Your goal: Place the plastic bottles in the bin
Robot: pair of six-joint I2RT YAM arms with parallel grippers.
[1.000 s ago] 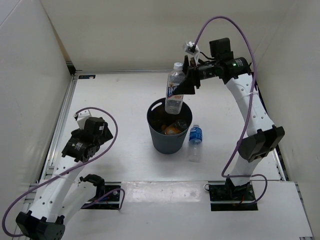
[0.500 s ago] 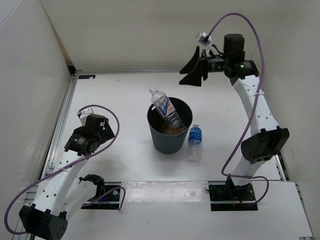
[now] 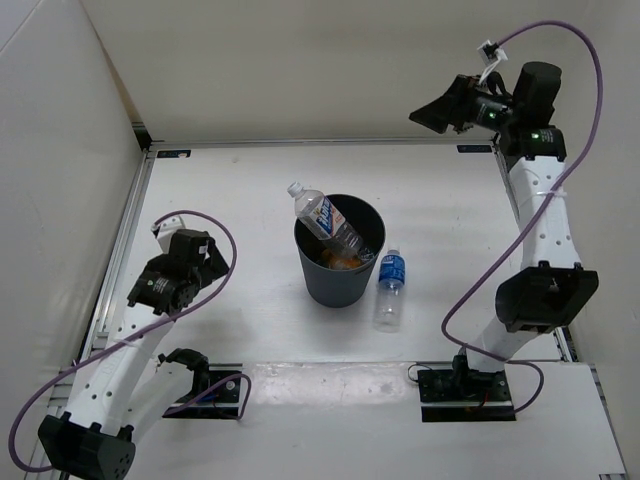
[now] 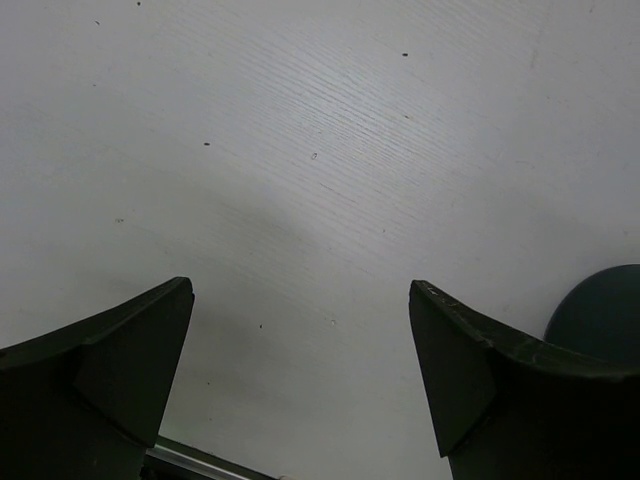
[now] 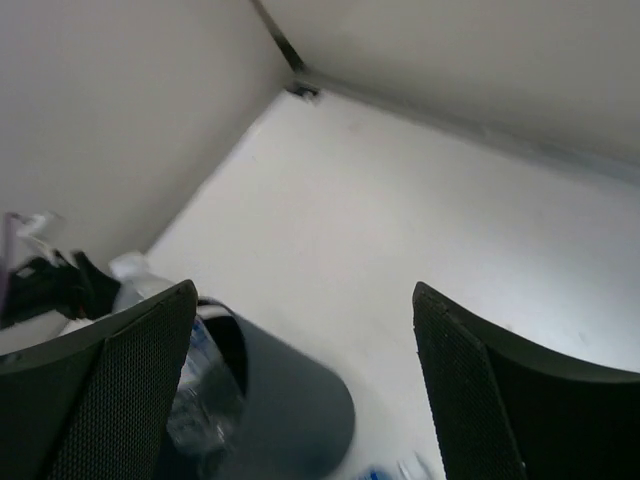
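The dark grey bin (image 3: 340,285) stands mid-table. A clear bottle with a white-and-blue label (image 3: 325,217) leans in it, cap end sticking out over the left rim. The orange bottle (image 3: 343,261) lies at the bin's bottom. The blue-labelled bottle (image 3: 390,286) lies on the table just right of the bin. My right gripper (image 3: 432,113) is open and empty, high up at the back right, far from the bin; its wrist view shows the bin (image 5: 290,410) and the leaning bottle (image 5: 200,400). My left gripper (image 3: 208,272) is open and empty, low over the table to the left.
White walls close the table on the left, back and right. A metal rail (image 3: 120,250) runs along the left edge. The bin's edge (image 4: 600,310) shows at the right of the left wrist view.
The right gripper let go of the white-and-blue bottle, which dropped into the bin and settled leaning left. The right arm swung up and back to the right. The left arm hardly moved.
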